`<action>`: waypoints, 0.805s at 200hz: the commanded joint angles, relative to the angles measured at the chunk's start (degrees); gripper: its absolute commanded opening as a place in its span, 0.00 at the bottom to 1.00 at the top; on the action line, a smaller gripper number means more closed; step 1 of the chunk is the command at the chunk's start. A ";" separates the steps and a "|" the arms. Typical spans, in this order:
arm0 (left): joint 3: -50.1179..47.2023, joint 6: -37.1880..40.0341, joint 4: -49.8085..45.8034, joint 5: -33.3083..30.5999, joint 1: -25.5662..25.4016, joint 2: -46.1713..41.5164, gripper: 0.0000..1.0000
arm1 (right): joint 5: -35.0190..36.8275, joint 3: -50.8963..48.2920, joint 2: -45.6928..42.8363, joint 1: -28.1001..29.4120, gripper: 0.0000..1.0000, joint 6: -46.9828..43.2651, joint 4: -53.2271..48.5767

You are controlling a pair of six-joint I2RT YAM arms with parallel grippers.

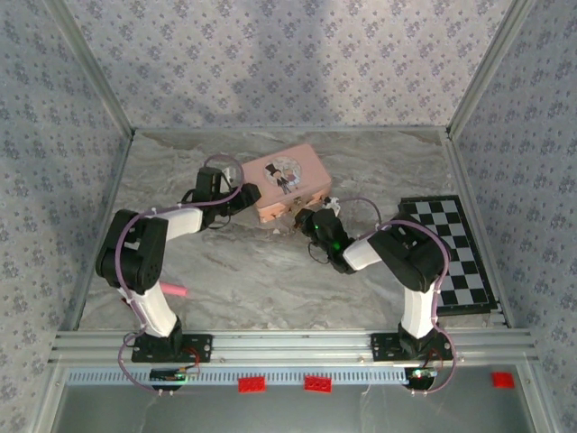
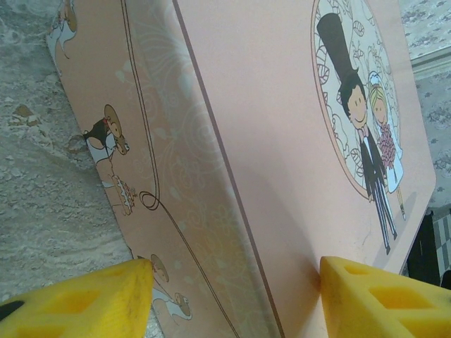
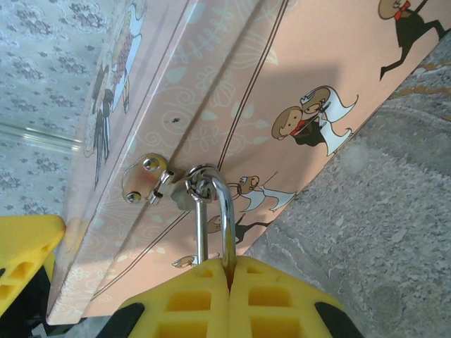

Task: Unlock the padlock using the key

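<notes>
A pink box (image 1: 287, 176) with a cartoon bride and groom on its lid sits at the far middle of the grey marble table (image 1: 270, 280). The right gripper (image 1: 313, 222) is at the near side of the box, toward its right end. In the right wrist view its two yellow fingers (image 3: 282, 303) are pressed tight together, and they are pinching the padlock (image 3: 227, 211). Only the padlock's thin silver shackle can be seen. It pokes out from between the fingers, and the body of the lock is hidden inside the pinch. The shackle goes through a small metal ring on the box's clasp (image 3: 144, 179), which sits on the near wall of the box just under the lid. Both legs of the shackle run down into the fingers, so it cannot be told whether the lock is open or locked. The left gripper (image 1: 245, 200) is at the left end of the box. In the left wrist view its yellow fingers are spread apart, one by the side wall and one by the lid, with the edge of the box between them. It cannot be told whether they press on the box. A black and white checkered board (image 1: 455, 262) lies flat at the right side of the table, well apart from the box. A small pink stick (image 1: 177, 289) lies near the left arm's base.
</notes>
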 commanded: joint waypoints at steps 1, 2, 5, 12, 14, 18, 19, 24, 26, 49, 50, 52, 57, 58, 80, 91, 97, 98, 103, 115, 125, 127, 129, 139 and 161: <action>-0.15 -0.28 -5.90 -3.77 0.12 2.74 0.62 | 3.91 -1.33 1.51 -1.77 0.00 3.97 6.67; -0.16 -0.25 -5.89 -3.77 0.12 2.74 0.62 | 3.92 -1.41 1.57 -1.80 0.00 4.13 7.04; -0.17 -0.30 -5.88 -3.77 0.12 2.74 0.62 | 3.93 -1.59 1.74 -1.90 0.00 4.41 7.93; -0.25 -0.39 -5.75 -3.77 -0.01 2.74 0.62 | 3.93 -1.82 2.05 -1.95 0.00 4.82 9.55; -0.26 -0.45 -5.72 -3.84 -0.05 2.74 0.62 | 4.00 -1.83 2.11 -1.99 0.00 4.82 9.79; -0.26 -0.54 -5.71 -3.86 -0.13 2.74 0.62 | 4.02 -1.81 2.24 -2.00 0.00 5.02 10.03; -0.26 -0.56 -5.71 -3.86 -0.14 2.74 0.62 | 4.02 -1.78 2.24 -2.00 0.00 5.09 10.04; -0.26 -0.65 -5.69 -3.94 -0.29 2.74 0.62 | 4.10 -1.60 2.24 -1.99 0.00 5.16 9.78; -0.26 -0.73 -5.59 -3.95 -0.36 2.81 0.62 | 4.10 -1.51 2.20 -1.97 0.00 5.25 9.65; -0.18 -2.11 -5.43 -4.63 -1.64 3.09 0.62 | 5.08 -1.11 3.13 -1.99 0.00 6.10 9.77; -0.13 -2.31 -5.44 -4.68 -1.73 3.09 0.62 | 5.12 -1.12 3.22 -1.99 0.00 6.12 9.86; -0.23 -2.62 -5.44 -5.01 -1.90 3.09 0.62 | 5.19 -1.13 3.40 -1.95 0.00 6.37 10.09; -0.42 -3.48 -5.42 -5.81 -2.40 3.09 0.62 | 5.45 -1.26 3.79 -2.07 0.00 6.71 10.79; -0.48 -3.66 -5.39 -5.93 -2.50 3.09 0.62 | 5.53 -1.28 3.90 -2.08 0.00 6.82 10.95; -2.15 -7.57 -3.14 -7.11 -3.61 3.23 0.61 | 6.60 -1.74 5.81 -2.66 0.00 8.66 14.39; -3.29 -9.21 -1.59 -7.65 -3.97 2.86 0.61 | 6.99 -1.76 6.41 -3.03 0.00 9.21 15.13; -3.58 -9.56 -1.20 -8.01 -4.25 2.55 0.61 | 7.24 -1.66 6.61 -3.26 0.00 9.21 15.30; -3.63 -9.56 -1.21 -8.09 -4.31 2.52 0.61 | 7.26 -1.61 6.67 -3.29 0.00 9.21 15.40; -3.69 -9.64 -1.29 -8.45 -4.63 2.33 0.61 | 7.27 -1.49 6.81 -3.47 0.00 9.15 15.68; -3.69 -9.79 -1.84 -9.48 -5.34 1.80 0.61 | 7.16 -1.07 7.12 -4.01 0.00 8.92 16.05; -4.02 -10.36 -1.84 -10.50 -6.04 1.32 0.61 | 6.37 -0.64 7.27 -4.57 0.00 8.57 16.37; -4.10 -10.48 -1.84 -10.68 -6.15 1.22 0.61 | 6.30 -0.57 7.26 -4.62 0.00 8.48 16.38; -4.19 -10.55 -1.84 -10.88 -6.30 1.18 0.61 | 6.24 -0.53 7.20 -4.78 0.00 8.48 16.29; -4.54 -11.12 -1.75 -11.65 -7.01 0.99 0.61 | 6.60 -0.51 6.84 -5.11 0.00 8.61 15.48; -5.81 -12.63 -0.18 -12.63 -8.33 0.81 0.61 | 6.70 -0.10 6.38 -6.01 0.00 9.36 13.04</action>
